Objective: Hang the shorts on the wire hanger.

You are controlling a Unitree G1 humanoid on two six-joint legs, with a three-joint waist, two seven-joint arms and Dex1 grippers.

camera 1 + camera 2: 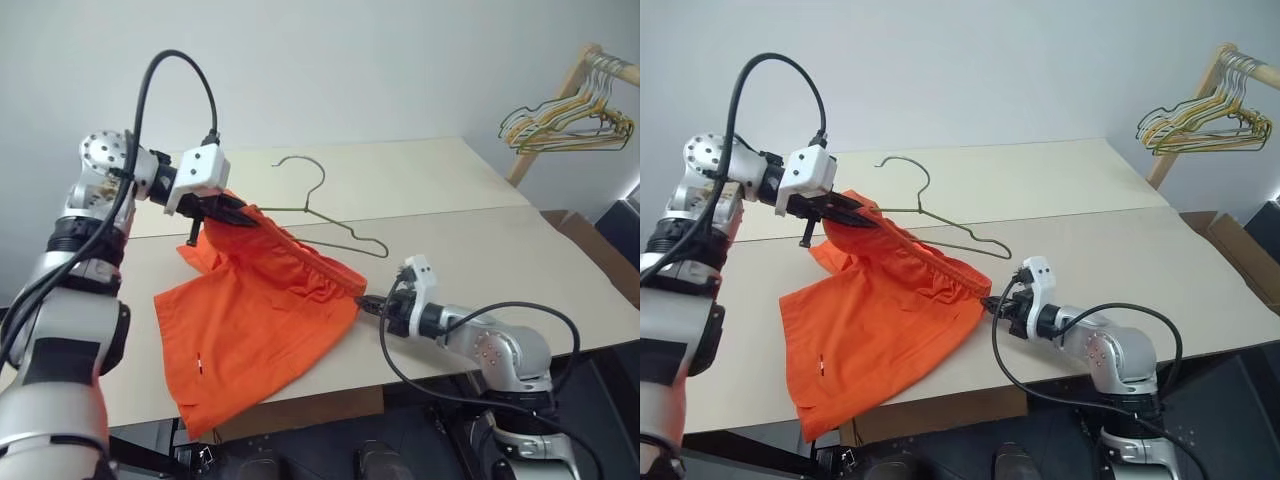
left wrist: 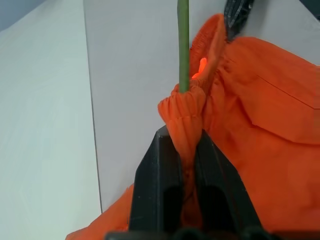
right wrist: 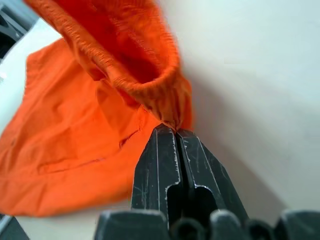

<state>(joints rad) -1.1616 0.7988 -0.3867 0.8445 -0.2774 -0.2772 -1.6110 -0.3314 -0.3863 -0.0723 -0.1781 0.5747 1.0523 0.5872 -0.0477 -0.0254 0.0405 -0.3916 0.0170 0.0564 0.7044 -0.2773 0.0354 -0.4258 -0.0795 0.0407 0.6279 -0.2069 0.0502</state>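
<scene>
The bright orange shorts (image 1: pixel 250 330) lie partly on the table, with their gathered waistband stretched between my two grippers. My left gripper (image 1: pixel 243 215) is raised above the table and shut on one end of the waistband (image 2: pixel 182 115). My right gripper (image 1: pixel 366 302) is low near the table's front and shut on the other end (image 3: pixel 167 112). The thin dark wire hanger (image 1: pixel 320 215) is held up over the table just behind the shorts; its wire (image 2: pixel 183 45) runs into the waistband opening beside my left gripper. Whether it passes inside the fabric I cannot tell.
The table (image 1: pixel 480 250) is pale, made of two boards with a seam across. At the back right a wooden rack (image 1: pixel 585 65) carries a bunch of pale yellowish-green wire hangers (image 1: pixel 565 125). A cardboard box (image 1: pixel 600 250) stands beyond the table's right edge.
</scene>
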